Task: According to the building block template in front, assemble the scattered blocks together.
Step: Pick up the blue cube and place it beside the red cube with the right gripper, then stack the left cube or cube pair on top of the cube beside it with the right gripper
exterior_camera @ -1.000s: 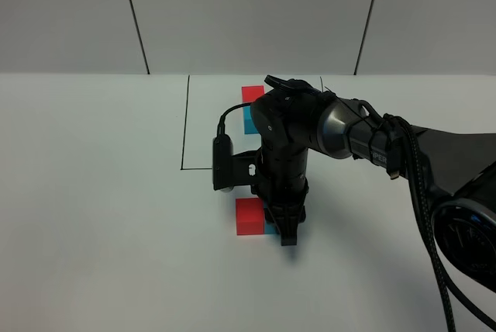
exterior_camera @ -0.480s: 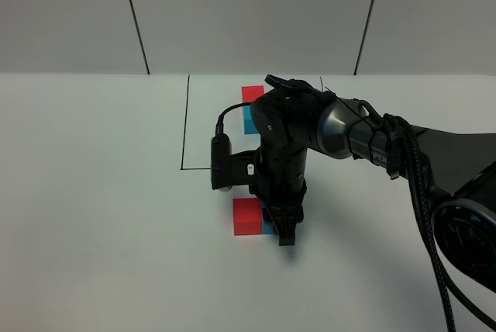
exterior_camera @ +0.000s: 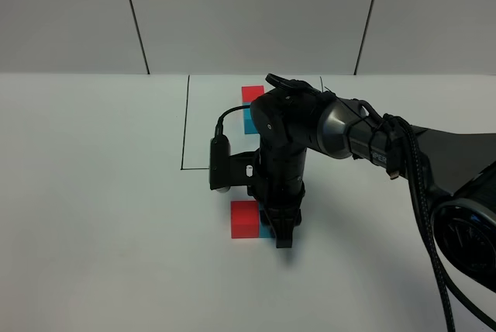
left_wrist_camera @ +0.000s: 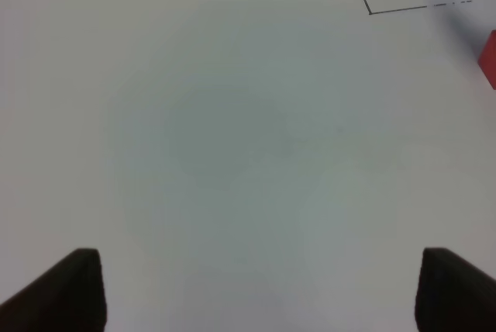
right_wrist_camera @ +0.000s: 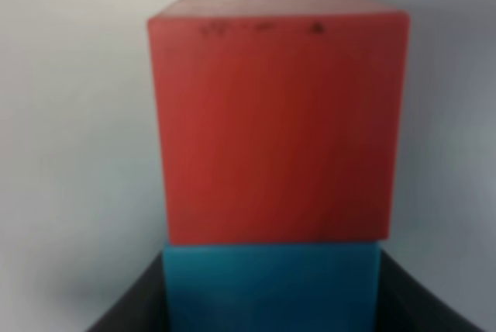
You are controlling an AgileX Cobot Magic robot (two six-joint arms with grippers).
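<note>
The red cube [exterior_camera: 246, 218] lies on the white table in front of the outlined rectangle. The cyan cube [exterior_camera: 266, 231] touches its right side, mostly hidden under my right gripper [exterior_camera: 283, 229]. In the right wrist view the cyan cube [right_wrist_camera: 271, 285] sits between the dark fingers [right_wrist_camera: 128, 312], flush against the red cube [right_wrist_camera: 279, 122]. The template's red cube [exterior_camera: 252, 93] and cyan cube [exterior_camera: 248, 119] stand at the back inside the rectangle, partly hidden by the arm. My left gripper [left_wrist_camera: 267, 274] is open and empty over bare table. The red cube [left_wrist_camera: 490, 57] shows at that view's edge.
A thin black outline [exterior_camera: 184, 126] marks a rectangle on the table; its corner shows in the left wrist view [left_wrist_camera: 370, 12]. The right arm [exterior_camera: 364, 138] and its cable stretch in from the right. White wall panels stand behind.
My right gripper with the cyan cube has shifted slightly left, and the red cube has slid left with it. The left view gives no earlier frame.
</note>
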